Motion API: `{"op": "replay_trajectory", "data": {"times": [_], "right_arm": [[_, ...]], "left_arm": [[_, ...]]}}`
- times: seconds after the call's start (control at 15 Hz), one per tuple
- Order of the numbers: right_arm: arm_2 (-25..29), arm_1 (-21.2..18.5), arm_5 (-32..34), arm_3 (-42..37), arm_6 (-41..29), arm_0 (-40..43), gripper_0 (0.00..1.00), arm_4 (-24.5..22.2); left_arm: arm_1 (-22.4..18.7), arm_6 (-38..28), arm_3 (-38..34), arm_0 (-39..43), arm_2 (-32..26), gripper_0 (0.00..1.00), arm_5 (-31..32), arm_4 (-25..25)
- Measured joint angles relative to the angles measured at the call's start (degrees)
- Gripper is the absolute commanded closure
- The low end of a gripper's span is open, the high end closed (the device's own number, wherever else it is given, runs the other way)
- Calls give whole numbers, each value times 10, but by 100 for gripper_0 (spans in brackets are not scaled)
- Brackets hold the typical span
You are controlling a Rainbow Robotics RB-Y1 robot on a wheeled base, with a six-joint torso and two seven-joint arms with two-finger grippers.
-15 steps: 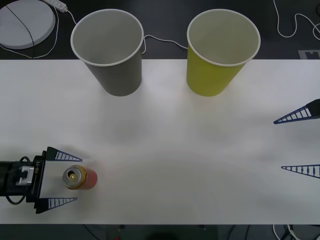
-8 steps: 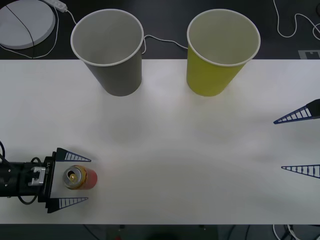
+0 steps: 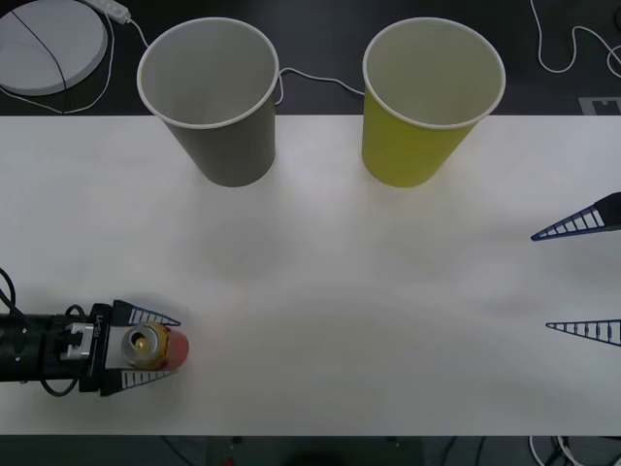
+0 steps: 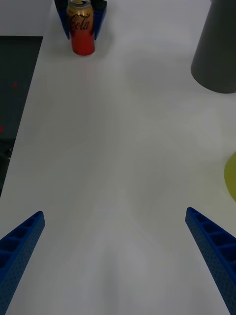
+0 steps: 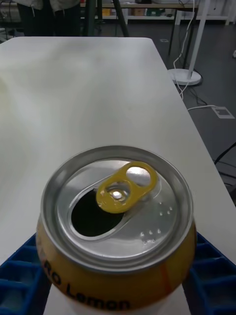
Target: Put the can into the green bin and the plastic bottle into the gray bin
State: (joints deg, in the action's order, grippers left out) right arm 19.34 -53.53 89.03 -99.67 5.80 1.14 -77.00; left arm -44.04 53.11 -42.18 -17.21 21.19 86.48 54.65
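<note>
Closing on the can [image 3: 147, 347] from both sides, the left gripper [image 3: 146, 347] sits at the near left corner of the white table [image 3: 340, 291], its blue ribbed fingers [image 5: 22, 275] on either side of the can's wall. The can stands upright on the table, red-orange below and gold above, with "Lemon" readable low on its side in the left wrist view and a looping "Cola" script in the right wrist view (the rest of the label is hidden). Its silver top is already open, the gold pull tab [image 5: 125, 186] lying flat beside the dark mouth.

Well to the right of the can, at the table's right edge, the right gripper [image 3: 580, 277] hangs with its fingers spread wide apart, nothing between them.

Beyond the can, at the table's far edge, the gray bin [image 3: 209, 97] stands upright, and the green bin [image 3: 432, 102] stands upright well to the right of it; both show pale insides.

Behind the table the floor is dark, with a round white disc [image 3: 49, 44] far behind the can and thin white cables [image 3: 310, 80] trailing past the bins.
</note>
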Motion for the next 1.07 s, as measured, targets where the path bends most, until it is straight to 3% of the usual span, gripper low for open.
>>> {"op": "replay_trajectory", "data": {"times": [0.73, 1.07], "right_arm": [[0, 0, 0, 0, 0, 0, 0, 0], [0, 0, 0, 0, 0, 0, 0, 0]], "left_arm": [[-1, -33, -10, -3, -9, 100, -10, -4], [-39, -131, -93, -3, -53, 100, -11, 64]]}}
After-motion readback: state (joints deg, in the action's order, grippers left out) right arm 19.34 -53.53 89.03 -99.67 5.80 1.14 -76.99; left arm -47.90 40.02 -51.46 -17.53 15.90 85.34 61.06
